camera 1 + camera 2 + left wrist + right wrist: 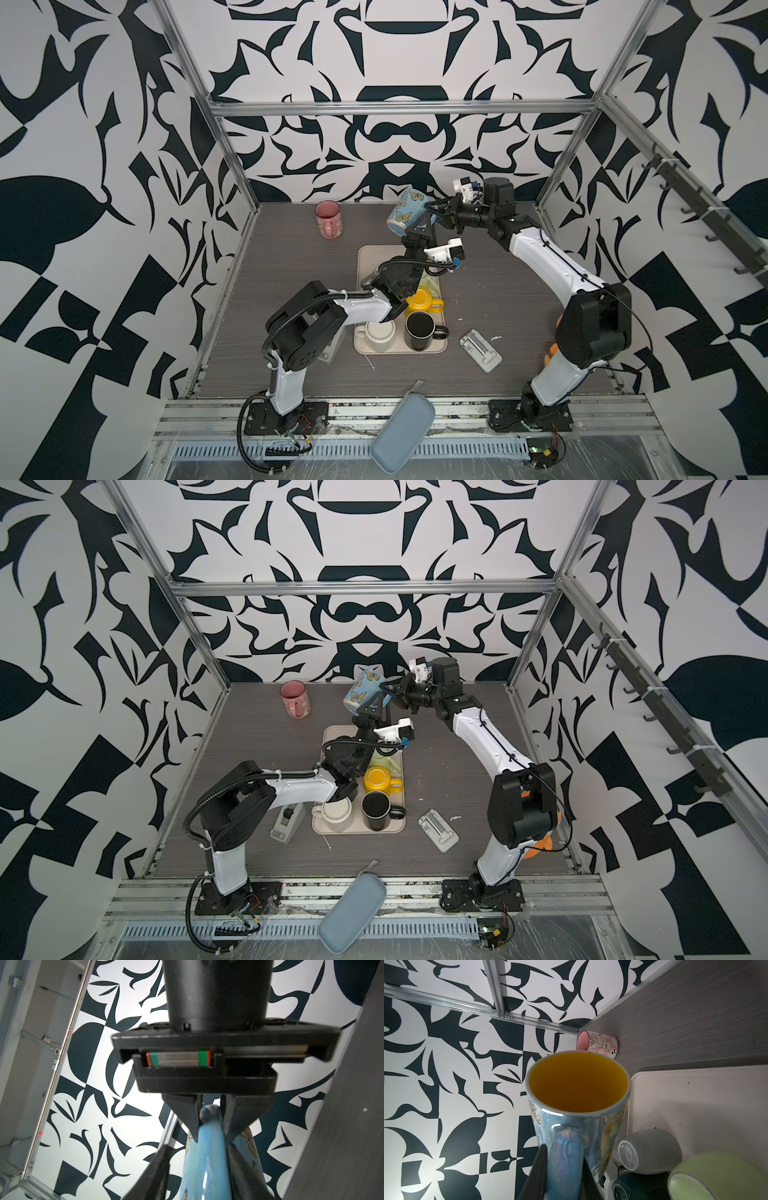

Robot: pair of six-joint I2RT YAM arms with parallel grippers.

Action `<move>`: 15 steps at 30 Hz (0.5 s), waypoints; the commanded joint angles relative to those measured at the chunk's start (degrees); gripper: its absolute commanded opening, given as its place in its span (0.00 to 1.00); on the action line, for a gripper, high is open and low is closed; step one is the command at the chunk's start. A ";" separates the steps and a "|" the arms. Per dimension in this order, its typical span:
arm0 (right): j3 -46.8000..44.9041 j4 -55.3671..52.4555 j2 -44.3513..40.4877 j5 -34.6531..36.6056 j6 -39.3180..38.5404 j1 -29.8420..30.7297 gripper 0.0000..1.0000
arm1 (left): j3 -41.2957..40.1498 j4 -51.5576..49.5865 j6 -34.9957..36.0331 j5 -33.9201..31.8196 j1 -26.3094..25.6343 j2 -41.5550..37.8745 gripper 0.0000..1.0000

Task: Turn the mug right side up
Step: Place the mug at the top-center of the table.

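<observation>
Above the far end of the desk (291, 291), the butterfly mug (405, 212) was held tilted, clear of the surface.
Bare desk was left beyond the far edge of the tray (368, 253), and the pink mug (328, 218) was set well apart. Glossy pale blue outside and yellow inside, the butterfly mug was clamped at its handle (566, 1157) by the jaws of the right gripper (434, 212); the jaws of the left gripper (424, 226) were parted around the handle.
</observation>
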 commanded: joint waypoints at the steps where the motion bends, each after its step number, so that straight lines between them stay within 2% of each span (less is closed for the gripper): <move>1: 0.28 8.58 -3.30 3.05 -0.26 -0.52 0.00 | 0.14 8.95 1.79 -1.56 -0.20 -2.88 0.52; 7: 1.50 14.23 -2.42 4.66 2.40 -1.41 0.00 | -1.08 8.93 1.69 -3.01 -0.44 -3.65 0.58; 15: 5.51 18.58 0.38 6.51 4.30 -2.37 0.00 | -1.98 8.96 0.21 -6.37 -0.55 -4.25 0.61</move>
